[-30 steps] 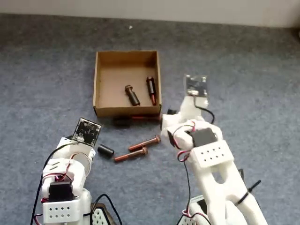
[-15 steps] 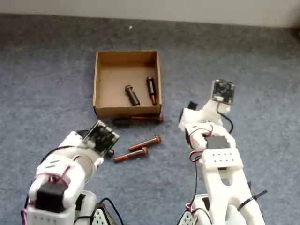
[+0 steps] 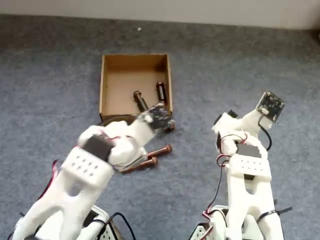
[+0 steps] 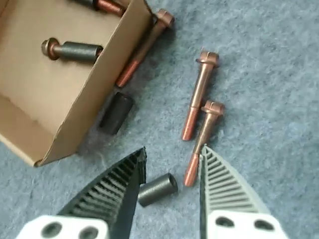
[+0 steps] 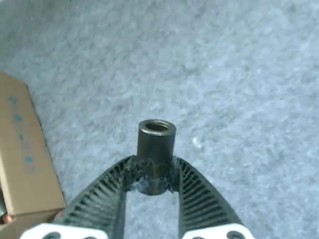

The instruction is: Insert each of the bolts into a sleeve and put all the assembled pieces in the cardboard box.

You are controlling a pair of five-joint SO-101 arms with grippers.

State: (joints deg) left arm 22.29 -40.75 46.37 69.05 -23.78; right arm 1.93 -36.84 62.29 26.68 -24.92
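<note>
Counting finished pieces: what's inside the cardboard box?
Inside the cardboard box: one sleeved bolt mid-floor, a second sleeved bolt by the right wall. The left arm hides its near corner.

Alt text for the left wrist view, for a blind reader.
An open claw hovers above a black sleeve on grey carpet, beside two loose copper bolts. Beyond, a cardboard box holds an assembled bolt and sleeve; a second sleeve and third bolt lie outside its wall.

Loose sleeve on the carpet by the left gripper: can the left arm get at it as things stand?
Probably yes: the left gripper is open with the sleeve lying between its fingers. Nothing covers it, though a bolt tip lies close to one finger.
</note>
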